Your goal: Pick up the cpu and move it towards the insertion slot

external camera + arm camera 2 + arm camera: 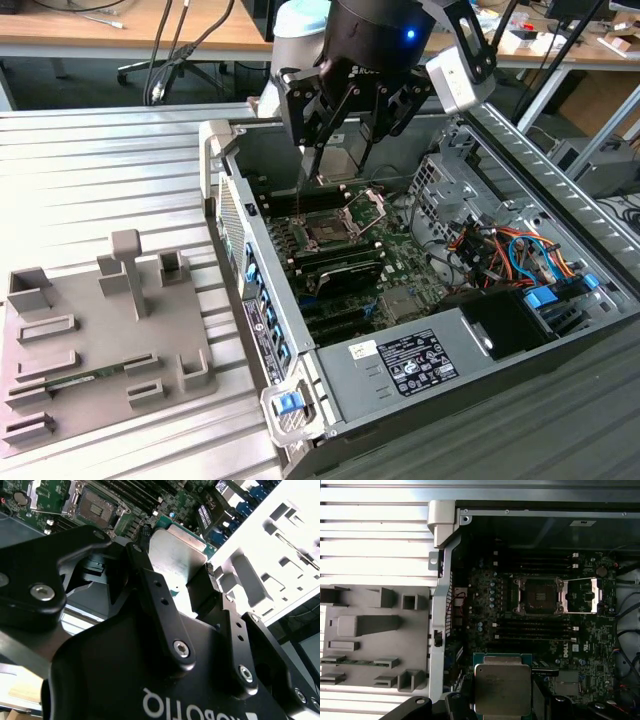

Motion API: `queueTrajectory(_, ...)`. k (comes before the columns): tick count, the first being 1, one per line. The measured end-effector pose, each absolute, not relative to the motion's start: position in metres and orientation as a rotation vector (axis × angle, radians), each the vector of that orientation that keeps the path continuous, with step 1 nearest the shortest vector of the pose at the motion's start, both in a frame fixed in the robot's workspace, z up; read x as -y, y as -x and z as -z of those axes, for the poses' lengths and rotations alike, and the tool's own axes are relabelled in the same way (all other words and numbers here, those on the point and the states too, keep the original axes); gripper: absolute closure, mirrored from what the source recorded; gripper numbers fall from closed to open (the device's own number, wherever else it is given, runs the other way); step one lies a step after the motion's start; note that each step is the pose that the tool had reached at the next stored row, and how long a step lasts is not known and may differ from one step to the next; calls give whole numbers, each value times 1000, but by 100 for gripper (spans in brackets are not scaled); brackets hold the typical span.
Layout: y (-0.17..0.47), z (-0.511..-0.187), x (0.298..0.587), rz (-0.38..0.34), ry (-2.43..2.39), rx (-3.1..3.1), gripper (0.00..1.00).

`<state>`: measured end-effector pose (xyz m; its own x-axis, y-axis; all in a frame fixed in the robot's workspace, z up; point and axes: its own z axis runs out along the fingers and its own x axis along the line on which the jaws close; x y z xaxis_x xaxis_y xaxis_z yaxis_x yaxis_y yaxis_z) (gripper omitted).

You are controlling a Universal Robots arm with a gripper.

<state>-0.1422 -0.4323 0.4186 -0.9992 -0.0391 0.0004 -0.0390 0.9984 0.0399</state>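
**OP:** Tool status?

**TECH:** Tool [338, 170] is closed on the cpu [342, 150]. You'll see it gripped by two opposite edges, so the gap btwn the fingers is only as wide as the chip. Confirm in the second wrist view: black fingers [150, 580] on either side of the silvery-white top.

**OP:** Cpu pos.?

**TECH:** It's held in the air over the mobo [395, 265], within the open pc case [232, 205]. It isn't touching the board and isn't seated.

**OP:** And rel. to the insertion slot?

**TECH:** Look at the exterior view. The insertion slot [328, 232] sits on the board below the tool, w/ clear air btwn chip and slot. In the first wrist view the two are apart, and the long black memory slots [535, 627] show btwn them.

**OP:** Slot condition?

**TECH:** The hinged metal frame [370, 205] is swung open, so you see the dark centre exposed.

**OP:** Anything else inside the case?

**TECH:** Orange and blue cables [510, 245] are bundled toward the exterior view's right, well apart from the tool.

**OP:** Outside the case?

**TECH:** The case lies on its side on a ribbed metal surface [100, 160]. On that surface, just beside the case at the exterior view's left, you'll find a grey plastic tray [60, 300] w/ raised holders. A thin green memory stick [90, 378] stands on its edge between two of its holders.
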Motion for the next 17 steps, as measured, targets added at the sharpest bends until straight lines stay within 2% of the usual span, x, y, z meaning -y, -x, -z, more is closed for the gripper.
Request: queueTrajectory(17, 124, -419, 432, 63, -61, 3139, 45)
